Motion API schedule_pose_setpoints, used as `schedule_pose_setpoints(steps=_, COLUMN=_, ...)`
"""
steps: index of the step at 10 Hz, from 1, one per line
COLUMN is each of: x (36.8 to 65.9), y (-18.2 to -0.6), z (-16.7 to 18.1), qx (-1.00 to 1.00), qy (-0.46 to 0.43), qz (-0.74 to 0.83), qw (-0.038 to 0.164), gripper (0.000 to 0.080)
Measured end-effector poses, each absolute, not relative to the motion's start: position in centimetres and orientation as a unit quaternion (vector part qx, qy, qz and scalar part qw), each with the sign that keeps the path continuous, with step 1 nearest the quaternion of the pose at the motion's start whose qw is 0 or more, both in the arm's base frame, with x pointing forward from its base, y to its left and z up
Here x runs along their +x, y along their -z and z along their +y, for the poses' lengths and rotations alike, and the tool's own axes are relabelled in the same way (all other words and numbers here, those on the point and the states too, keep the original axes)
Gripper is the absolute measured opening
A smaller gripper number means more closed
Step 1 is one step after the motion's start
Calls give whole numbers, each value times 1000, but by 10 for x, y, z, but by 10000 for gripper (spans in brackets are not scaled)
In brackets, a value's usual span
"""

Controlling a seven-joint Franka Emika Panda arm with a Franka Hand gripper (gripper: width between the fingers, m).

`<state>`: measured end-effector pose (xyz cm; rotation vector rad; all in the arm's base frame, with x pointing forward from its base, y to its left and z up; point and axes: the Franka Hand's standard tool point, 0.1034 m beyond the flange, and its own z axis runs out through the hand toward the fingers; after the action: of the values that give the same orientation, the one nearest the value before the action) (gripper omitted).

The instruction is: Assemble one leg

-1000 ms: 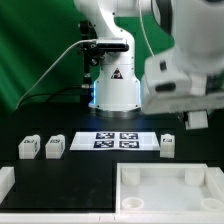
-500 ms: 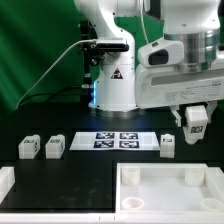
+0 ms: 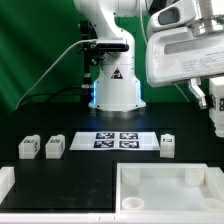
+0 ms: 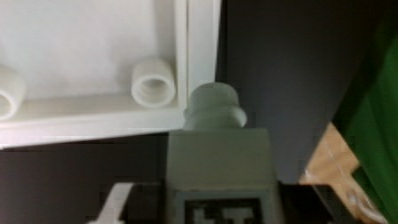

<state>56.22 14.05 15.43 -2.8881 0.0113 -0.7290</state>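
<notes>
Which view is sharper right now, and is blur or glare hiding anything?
Exterior view: the marker board is crisp, but the arm's wrist housing near the lens is soft and the tool is cut off at the exterior view's right edge. Wrist view: soft throughout; the leg looks grey in shade, while the panel is bright, nearly washed out.
</notes>
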Motion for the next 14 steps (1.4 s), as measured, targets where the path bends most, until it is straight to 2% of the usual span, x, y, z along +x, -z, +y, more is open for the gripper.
schedule_pose_setpoints(steps=3, x=560, y=-149, z=139, qx=-965, qy=250, qz=1, qw=80, gripper=288)
schedule_pose_setpoints(steps=5, x=593, y=-149, z=132, qx=-963, qy=259, qz=-22, qw=66, gripper=288)
schedule_pose_setpoints(steps=7, x=607, y=-139, z=131, qx=-960, qy=272, qz=-22, qw=65, gripper=288)
schedule_pose_setpoints(steps=8, x=607, y=-130, z=133, qx=-959, qy=274, qz=-26, qw=64, gripper=288)
schedule_pose_setpoints(steps=12, x=607, y=-129, z=131, qx=-960, qy=272, qz=-26, qw=63, gripper=288)
schedule_pose_setpoints(steps=14, x=617, y=-109, z=119, qx=-960, qy=271, qz=-44, qw=46, gripper=290)
